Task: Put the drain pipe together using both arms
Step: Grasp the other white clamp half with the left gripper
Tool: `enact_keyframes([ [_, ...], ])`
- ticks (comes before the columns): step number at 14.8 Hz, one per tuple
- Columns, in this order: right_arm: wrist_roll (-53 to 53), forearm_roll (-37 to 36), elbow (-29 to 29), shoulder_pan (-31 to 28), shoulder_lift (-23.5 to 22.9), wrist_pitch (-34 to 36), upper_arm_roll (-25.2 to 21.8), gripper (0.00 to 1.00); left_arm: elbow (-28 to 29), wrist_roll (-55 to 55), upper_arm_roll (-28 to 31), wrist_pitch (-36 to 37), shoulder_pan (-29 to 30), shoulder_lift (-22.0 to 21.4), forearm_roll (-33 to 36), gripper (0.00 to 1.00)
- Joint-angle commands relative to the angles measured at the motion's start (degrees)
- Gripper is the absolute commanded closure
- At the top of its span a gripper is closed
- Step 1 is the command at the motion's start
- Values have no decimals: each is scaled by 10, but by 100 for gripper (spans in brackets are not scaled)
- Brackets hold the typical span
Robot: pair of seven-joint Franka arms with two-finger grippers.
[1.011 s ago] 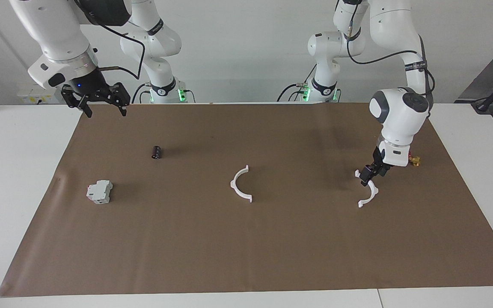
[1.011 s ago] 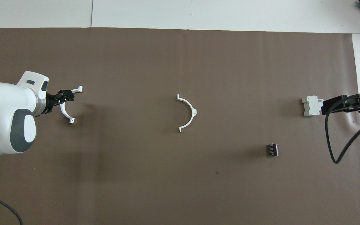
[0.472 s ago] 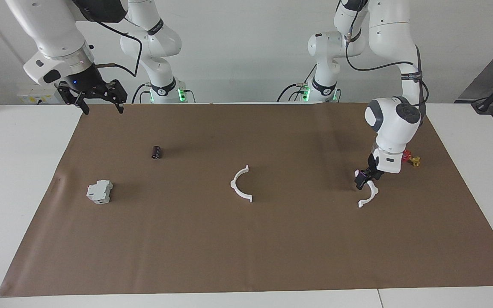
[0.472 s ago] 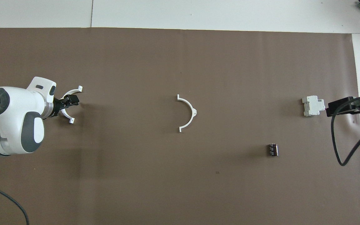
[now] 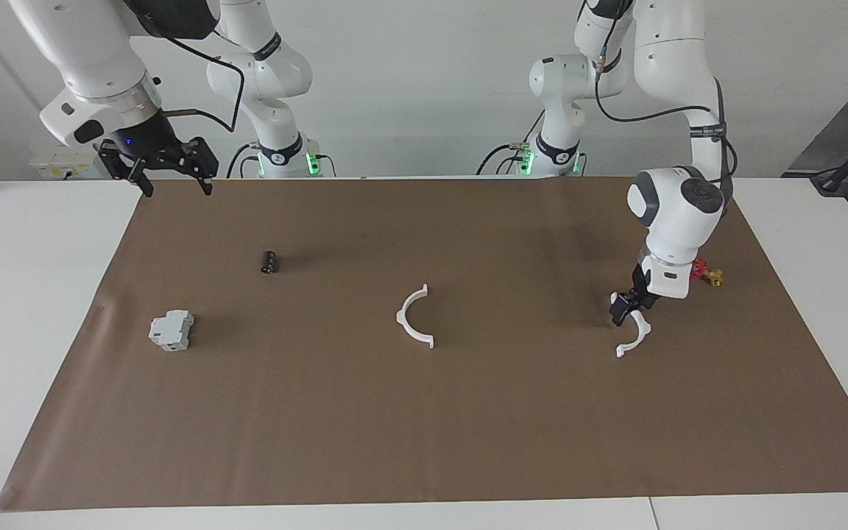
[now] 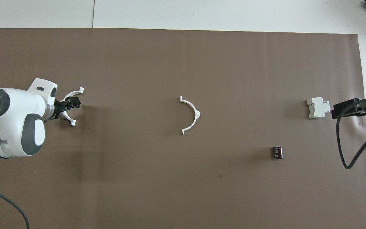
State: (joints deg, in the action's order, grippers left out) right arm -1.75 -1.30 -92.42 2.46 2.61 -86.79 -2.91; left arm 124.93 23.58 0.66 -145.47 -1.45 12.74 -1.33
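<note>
The drain pipe lies as two separate thin white half-rings flat on the brown mat (image 5: 468,442): one arc (image 5: 414,318) mid-table, well apart from both sets of jaws, and a second arc (image 5: 634,335) at the left arm's end, directly under the left gripper (image 5: 624,309). The left gripper's jaws stand open, lowered astride the second arc's band near its middle; whether they touch it cannot be told. Judged step: first grasp. Close squarely across the narrow band, clear of the end tabs, because thin smooth plastic will probably twist or skate on the mat under an off-centre pinch. Each arc is semicircular, rigid-looking, with small square tabs at its ends. The right gripper (image 5: 170,177) waits raised, jaws open and empty, over the mat's edge at the right arm's end. A grey-white boxy block (image 5: 171,330), a small black cylinder (image 5: 269,262) and a red-and-yellow valve piece (image 5: 707,273) lie apart from the work
</note>
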Motion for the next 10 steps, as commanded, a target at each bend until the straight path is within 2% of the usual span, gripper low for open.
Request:
enact_keyframes([
  [1,-4,8,-7,-11,10,7,6,0,7,2,4,5,-7,-7,-6,23],
  [2,-4,8,-7,-11,10,7,6,0,7,2,4,5,-6,-6,-6,52],
  [3,-4,8,-7,-11,10,7,6,0,7,-1,4,5,-6,-6,-6,88],
  [4,-4,8,-7,-11,10,7,6,0,6,-2,4,5,-6,-6,-6,100],
  [10,-4,8,-7,-11,10,7,6,0,-3,-1,3,14,-7,-5,-6,100],
])
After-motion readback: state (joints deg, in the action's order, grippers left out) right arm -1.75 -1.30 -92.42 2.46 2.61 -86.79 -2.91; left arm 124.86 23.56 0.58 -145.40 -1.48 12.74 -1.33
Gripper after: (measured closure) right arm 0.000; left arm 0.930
